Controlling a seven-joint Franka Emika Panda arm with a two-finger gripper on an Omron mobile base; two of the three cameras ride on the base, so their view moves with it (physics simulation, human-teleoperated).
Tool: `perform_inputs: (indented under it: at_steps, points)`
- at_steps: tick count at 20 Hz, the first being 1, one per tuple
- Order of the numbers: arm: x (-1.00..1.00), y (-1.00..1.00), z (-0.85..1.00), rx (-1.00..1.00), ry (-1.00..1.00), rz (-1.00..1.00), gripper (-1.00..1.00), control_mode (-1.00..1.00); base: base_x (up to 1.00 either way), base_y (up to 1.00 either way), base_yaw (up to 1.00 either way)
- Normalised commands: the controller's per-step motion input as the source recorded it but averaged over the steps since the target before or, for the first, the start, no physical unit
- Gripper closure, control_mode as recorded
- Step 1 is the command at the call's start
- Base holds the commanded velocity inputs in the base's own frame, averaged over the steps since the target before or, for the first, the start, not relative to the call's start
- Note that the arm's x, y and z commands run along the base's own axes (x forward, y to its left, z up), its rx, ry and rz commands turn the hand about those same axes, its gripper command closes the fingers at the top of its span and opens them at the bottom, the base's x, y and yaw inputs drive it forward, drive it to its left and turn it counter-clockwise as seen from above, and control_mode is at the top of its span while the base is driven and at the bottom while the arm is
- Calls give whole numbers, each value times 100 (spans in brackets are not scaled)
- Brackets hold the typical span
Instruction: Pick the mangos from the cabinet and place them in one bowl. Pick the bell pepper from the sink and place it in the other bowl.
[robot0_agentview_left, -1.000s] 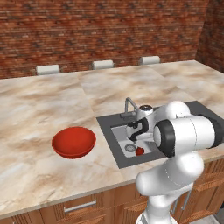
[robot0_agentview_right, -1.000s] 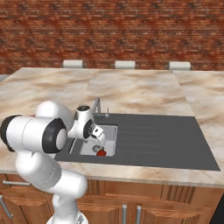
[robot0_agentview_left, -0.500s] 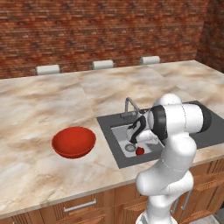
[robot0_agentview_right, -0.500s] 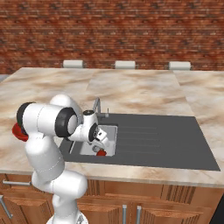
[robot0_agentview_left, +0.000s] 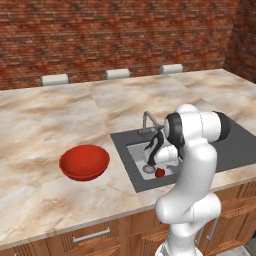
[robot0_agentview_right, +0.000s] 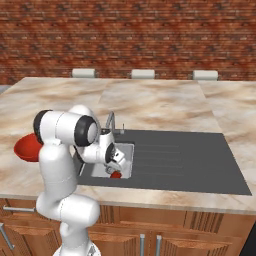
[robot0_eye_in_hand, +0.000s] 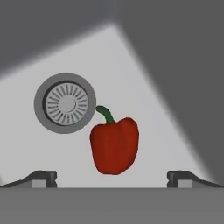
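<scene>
The bell pepper (robot0_eye_in_hand: 114, 144), dark red with a green stem, lies on the floor of the sink (robot0_eye_in_hand: 144, 83) next to the round drain (robot0_eye_in_hand: 65, 103). My gripper (robot0_eye_in_hand: 113, 178) hangs just above it, open, with one fingertip on each side and nothing between them. From the base, the gripper (robot0_agentview_left: 159, 164) reaches down into the sink (robot0_agentview_left: 135, 150) over the pepper (robot0_agentview_left: 160, 173). The right base view shows the gripper (robot0_agentview_right: 114, 168) and the pepper (robot0_agentview_right: 116, 174) from the other side. The other bowl (robot0_agentview_left: 84, 161), red and shallow, sits on the counter left of the sink. The mangos are out of view.
A faucet (robot0_agentview_left: 147, 120) stands at the back rim of the sink. A flat dark grey panel (robot0_agentview_right: 185, 160) extends right of the basin. The marble counter (robot0_agentview_left: 60, 115) runs wide to the left and back, up to a brick wall. The red bowl (robot0_agentview_right: 25, 147) is partly behind my arm.
The arm's upper links have swung upright and closer to the sink. The hand stays low in the basin above the pepper, jaws still open.
</scene>
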Motion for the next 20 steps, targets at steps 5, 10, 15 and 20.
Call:
perform_inputs:
  at_steps: [5, 10, 15, 20]
  points:
    - [31, -8, -40, 0, 0, -1, -100, -100, 0, 0, 0]
    - [6, -3, -39, 0, 5, -1, -100, -100, 0, 0, 0]
    - [0, -6, -31, 0, 7, -2, -100, -100, 0, 0, 0]
    - [8, -5, -24, 0, 2, -1, 100, -100, 0, 0, 0]
